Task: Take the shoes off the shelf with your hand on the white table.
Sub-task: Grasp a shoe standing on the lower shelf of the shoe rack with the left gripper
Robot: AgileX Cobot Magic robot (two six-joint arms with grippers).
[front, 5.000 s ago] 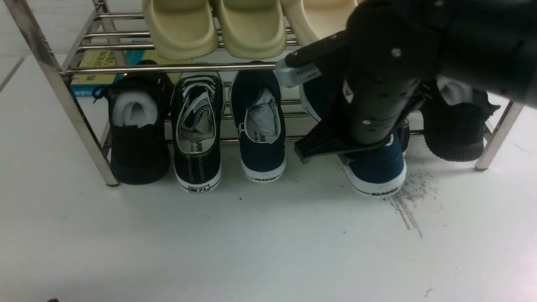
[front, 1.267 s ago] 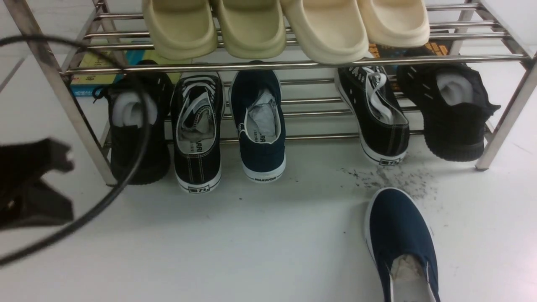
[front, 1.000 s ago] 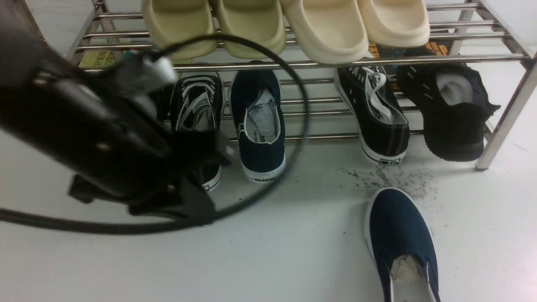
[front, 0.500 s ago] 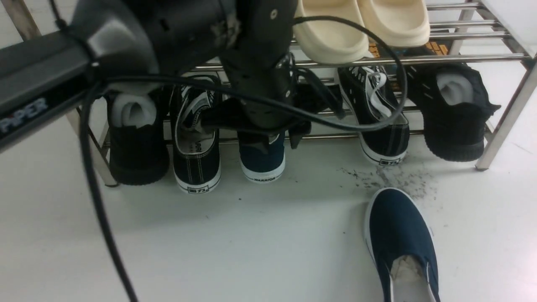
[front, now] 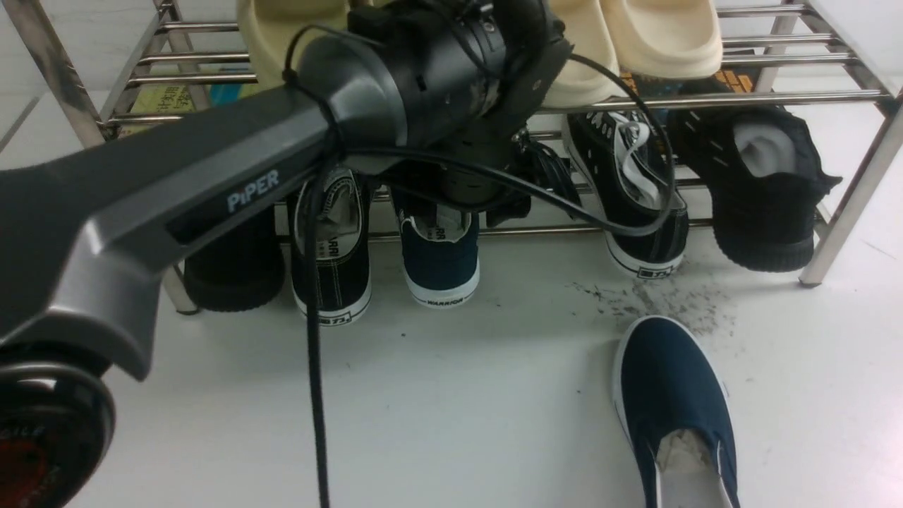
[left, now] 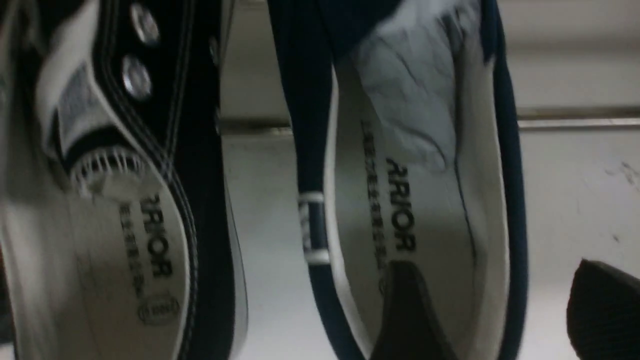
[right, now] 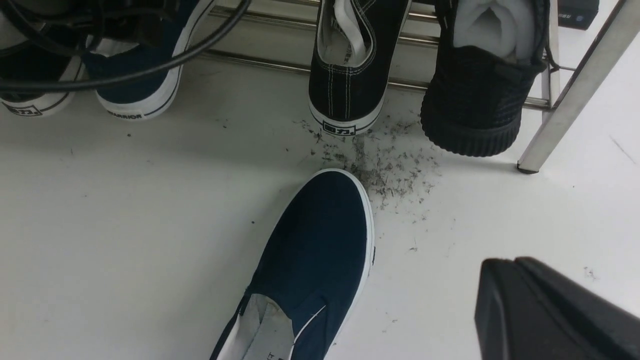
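One navy slip-on shoe point(front: 441, 271) stands on the lower tier of the steel shelf point(front: 705, 99), its heel marked "WARRIOR" pointing at me. My left gripper point(left: 492, 280) is open over its heel. One finger point(left: 405, 310) is inside on the white insole, the other point(left: 605, 305) outside the shoe's side wall. In the front view the "PiPER" arm point(front: 211, 197) hides the jaws. The second navy shoe point(front: 670, 395) lies on the white table point(front: 458, 395); it also shows in the right wrist view point(right: 320, 250). My right gripper point(right: 500, 285) is shut and empty, above the table beside that shoe.
Black lace-up sneakers point(front: 331, 282) point(front: 645, 212) and black knit sneakers point(front: 762, 197) point(front: 233, 271) flank the navy shoe on the lower tier. Cream slippers point(front: 663, 35) sit on the top tier. Dark scuff marks point(front: 663, 303) lie before the shelf. A black cable point(front: 314, 395) hangs from the left arm.
The left arm has swung in from the left and reached over the navy shoe on the shelf. The other navy shoe, earlier in the right gripper at the shelf, now lies on the table.
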